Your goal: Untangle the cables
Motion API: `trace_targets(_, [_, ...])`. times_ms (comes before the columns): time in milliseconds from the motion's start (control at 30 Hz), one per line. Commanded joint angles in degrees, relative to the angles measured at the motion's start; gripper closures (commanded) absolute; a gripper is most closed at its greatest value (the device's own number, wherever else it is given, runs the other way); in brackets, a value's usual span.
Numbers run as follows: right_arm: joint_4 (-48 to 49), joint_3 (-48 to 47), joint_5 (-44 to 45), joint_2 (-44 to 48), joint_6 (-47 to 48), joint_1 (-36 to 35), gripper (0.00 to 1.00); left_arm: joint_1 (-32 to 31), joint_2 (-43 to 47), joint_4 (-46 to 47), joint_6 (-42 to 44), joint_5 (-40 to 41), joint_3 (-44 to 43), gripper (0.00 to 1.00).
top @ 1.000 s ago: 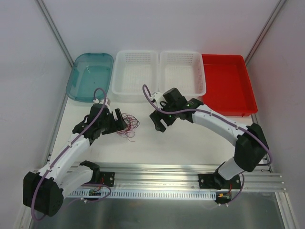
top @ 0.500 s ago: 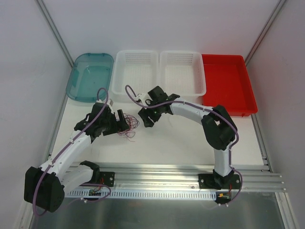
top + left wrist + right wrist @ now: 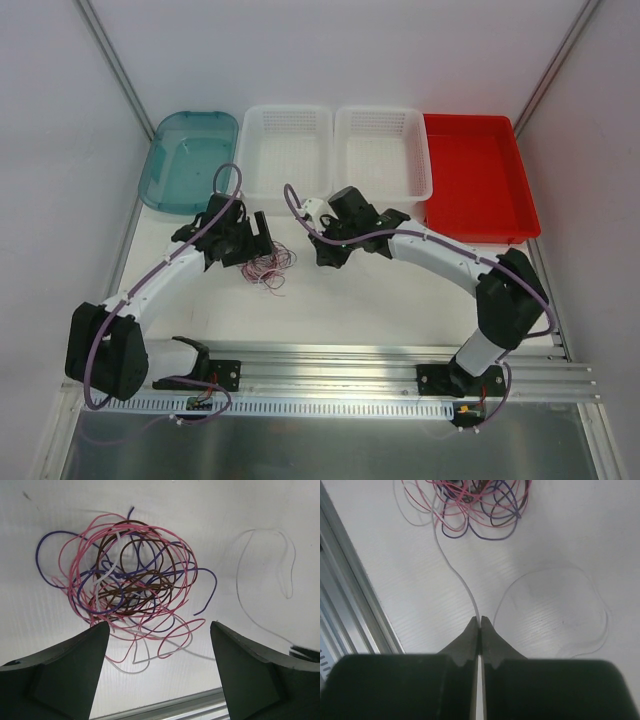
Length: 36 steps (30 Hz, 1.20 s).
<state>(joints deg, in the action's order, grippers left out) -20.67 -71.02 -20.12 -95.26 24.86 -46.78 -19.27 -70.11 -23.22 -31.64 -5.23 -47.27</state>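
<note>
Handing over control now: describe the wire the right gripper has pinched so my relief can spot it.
On the white table, near the white baskets, lies a pink, brown and purple tangle. One pale white strand alone runs out of it in a long curve into the shut right gripper; the rest lie coiled.

Your right gripper (image 3: 480,623) was open a second ago. Its jaws are now pinched on a white cable (image 3: 451,567) trailing from the tangle (image 3: 480,505). That arm swung in toward the tangle, then drew back slightly. Your left gripper (image 3: 262,236) has shifted toward the white baskets (image 3: 286,150), elbow swung inward.
</note>
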Motion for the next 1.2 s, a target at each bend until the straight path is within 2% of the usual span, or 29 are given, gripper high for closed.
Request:
trace_targets(0, [-0.7, 1.1, 1.7, 4.6, -0.7, -1.8, 0.99, -2.9, -3.6, -0.2, -1.6, 2.5, -4.0, 0.17])
trace_targets(133, [-2.0, 1.9, 2.8, 7.5, -0.9, -3.2, 0.99, -6.0, -8.8, -0.2, -2.6, 5.0, -5.9, 0.19])
trace_targets(300, [-4.6, 3.6, 6.1, 12.6, -1.0, -5.8, 0.99, -7.4, -15.9, -0.2, -3.4, 11.3, -6.8, 0.27])
trace_targets(500, [-9.3, 5.8, 11.5, 24.6, -1.7, -6.4, 0.99, -7.3, -21.6, -0.2, -2.7, 15.4, -7.0, 0.34])
trace_targets(700, [-19.1, 2.1, 23.3, 37.4, 0.0, -5.9, 0.99, -7.3, -20.6, -0.2, -1.9, 18.2, -5.8, 0.36])
trace_targets(867, [-25.4, -6.6, 28.1, 43.7, 0.5, -3.1, 0.99, -6.2, -19.2, -0.2, -1.4, 19.6, -4.4, 0.36])
trace_targets(1000, [-25.5, -10.9, 30.1, 47.2, -0.4, -1.4, 0.99, -5.6, -19.0, -0.4, -1.0, 19.5, -3.9, 0.35])
trace_targets(1167, [-23.7, -12.1, 34.9, 47.8, -0.9, 0.6, 0.99, -5.7, -15.2, -0.4, -1.1, 15.0, -3.1, 0.31])
